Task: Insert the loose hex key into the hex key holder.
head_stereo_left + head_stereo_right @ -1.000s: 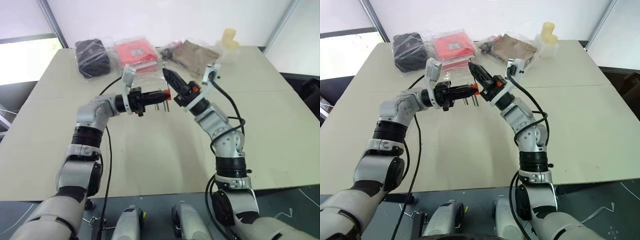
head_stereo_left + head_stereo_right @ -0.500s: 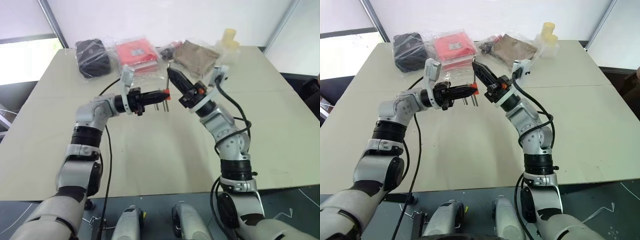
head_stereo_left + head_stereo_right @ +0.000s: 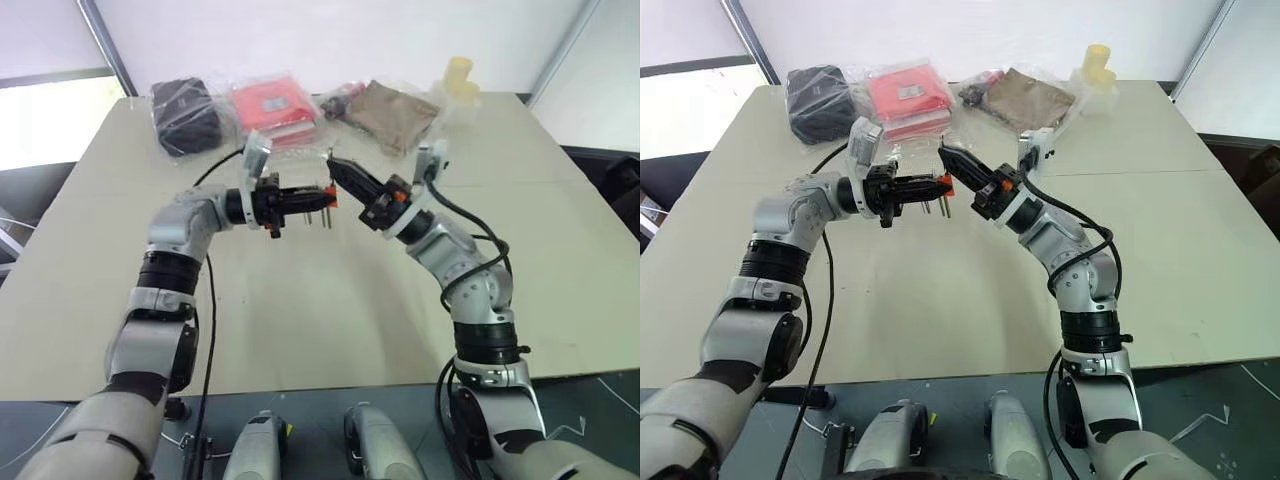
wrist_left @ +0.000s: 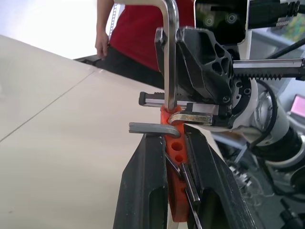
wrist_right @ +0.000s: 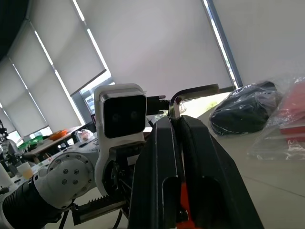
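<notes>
Orange-red hex key holder (image 4: pixel 174 157) sits clamped between the left gripper (image 3: pixel 318 196) fingers, above the table (image 3: pixel 300 310); right gripper (image 3: pixel 338 166) is closed on the loose hex key (image 4: pixel 169 52), whose tip meets the holder's end; seating appears begun, pushing home remains.

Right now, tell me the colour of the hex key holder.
Orange-red; the hex key holder shows best in the left wrist view.
</notes>
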Tool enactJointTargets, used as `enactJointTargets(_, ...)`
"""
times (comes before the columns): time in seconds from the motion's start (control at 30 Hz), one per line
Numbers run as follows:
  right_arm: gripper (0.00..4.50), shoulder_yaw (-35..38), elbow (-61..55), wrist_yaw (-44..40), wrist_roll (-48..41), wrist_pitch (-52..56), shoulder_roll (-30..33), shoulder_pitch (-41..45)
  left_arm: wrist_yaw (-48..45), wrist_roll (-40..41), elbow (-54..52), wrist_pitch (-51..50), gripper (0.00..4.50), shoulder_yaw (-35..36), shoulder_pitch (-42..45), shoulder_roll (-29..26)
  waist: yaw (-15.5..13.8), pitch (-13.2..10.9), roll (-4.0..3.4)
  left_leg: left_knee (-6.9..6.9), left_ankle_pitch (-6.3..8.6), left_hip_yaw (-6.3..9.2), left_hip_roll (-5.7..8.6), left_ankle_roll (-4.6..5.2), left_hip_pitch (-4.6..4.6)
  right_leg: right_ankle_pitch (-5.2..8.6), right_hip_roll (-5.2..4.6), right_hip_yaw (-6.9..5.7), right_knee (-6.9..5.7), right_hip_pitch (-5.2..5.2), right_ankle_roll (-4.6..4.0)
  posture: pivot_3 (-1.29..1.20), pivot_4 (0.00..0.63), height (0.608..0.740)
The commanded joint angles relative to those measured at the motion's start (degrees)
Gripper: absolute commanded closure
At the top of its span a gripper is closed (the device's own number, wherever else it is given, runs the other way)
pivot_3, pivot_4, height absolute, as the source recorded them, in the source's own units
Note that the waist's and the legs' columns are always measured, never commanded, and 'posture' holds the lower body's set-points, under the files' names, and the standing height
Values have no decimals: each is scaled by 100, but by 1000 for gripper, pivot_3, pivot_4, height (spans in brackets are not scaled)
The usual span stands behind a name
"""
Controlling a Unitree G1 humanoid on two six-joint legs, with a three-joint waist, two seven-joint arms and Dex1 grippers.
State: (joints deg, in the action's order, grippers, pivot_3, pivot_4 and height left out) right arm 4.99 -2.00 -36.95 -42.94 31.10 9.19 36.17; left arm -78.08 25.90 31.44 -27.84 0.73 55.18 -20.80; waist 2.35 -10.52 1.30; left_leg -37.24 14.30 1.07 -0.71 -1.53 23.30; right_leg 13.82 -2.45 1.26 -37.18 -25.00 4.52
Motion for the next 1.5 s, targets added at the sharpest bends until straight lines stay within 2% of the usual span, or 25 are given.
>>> enactJointTargets(0.03,4476,27,11,30,-36,81,-15,-25,-51,32,-90,322,4500,132,349,-91,0,0,0,0,0,0,0,0,0,0,0,0,0,0,0,0,150,740)
enactJointTargets(0.2,4476,123,11,98,-84,89,-19,-33,-96,-31,-18,368,4500,136,348,-96,-2,0,0,-1,0,-1,0,0,0,0,0,0,0,0,0,0,150,740)
enactJointTargets(0.3,3403,223,-4,117,-142,99,0,-33,-112,-68,15,387,4500,133,321,-90,-3,0,1,-1,0,0,0,0,0,0,0,0,0,0,0,0,150,740)
enactJointTargets(0.47,998,263,-143,71,-95,239,299,-79,-94,-111,141,438,4500,129,268,-121,-3,0,1,-1,0,-1,0,0,1,0,-1,0,0,0,0,0,150,740)
enactJointTargets(0.57,998,390,-512,-38,-435,566,590,-235,-85,-127,135,450,4500,123,221,-170,-12,-1,1,-1,0,0,0,0,1,0,-1,0,0,0,0,0,150,740)
enactJointTargets(0.67,998,413,-1026,-342,-451,876,1311,-538,-113,-166,-7,384,4500,50,3,-301,-24,-1,-1,-1,0,0,1,0,2,0,-2,0,2,0,0,0,150,740)
enactJointTargets(0.8,998,-348,-1552,-1051,510,664,2599,-1021,-35,-72,-401,-104,4500,11,-486,-517,-8,-2,-1,-1,0,-3,4,0,2,1,-4,2,5,1,2,0,150,740)
enactJointTargets(0.97,998,-910,-1677,-1590,1309,211,3404,-1151,264,51,-756,-1161,4500,40,-982,-794,10,-8,3,-9,0,5,-1,1,0,2,12,1,3,3,2,0,150,740)
enactJointTargets(1.13,998,-1086,-1479,-1824,1616,-116,3432,-998,590,181,-934,-2152,4500,35,-1442,-974,4,-8,3,-13,0,2,-3,1,-4,2,12,5,1,5,2,0,150,740)
enactJointTargets(1.2,998,-1136,-1402,-1857,1697,-177,3347,-949,834,272,-623,-2403,4500,238,-1368,-870,-39,-13,11,-18,0,4,-3,1,-1,2,12,3,1,5,2,0,150,740)
enactJointTargets(1.27,970,-1182,-1344,-1876,1741,-220,3239,-911,977,229,-180,-2515,3555,285,-1304,-799,-93,-13,11,-32,0,10,-2,1,3,2,10,-4,0,10,2,0,150,740)
enactJointTargets(1.3,970,-1195,-1322,-1884,1762,-231,3186,-894,956,128,-52,-2406,3234,198,-1311,-813,-125,-13,11,-37,0,10,-2,1,3,2,10,-4,0,12,2,0,150,740)
enactJointTargets(1.37,970,-1200,-1289,-1896,1795,-241,3110,-866,893,-13,101,-2221,2175,53,-1307,-855,-145,-13,11,-42,0,8,0,1,3,2,6,-4,0,15,2,0,150,740)
enactJointTargets(1.5,970,-1148,-1288,-1888,1814,-238,3062,-870,1263,-183,344,-1796,182,246,-1226,-960,-172,-13,11,-47,0,9,1,1,5,1,1,-7,0,19,2,0,150,740)
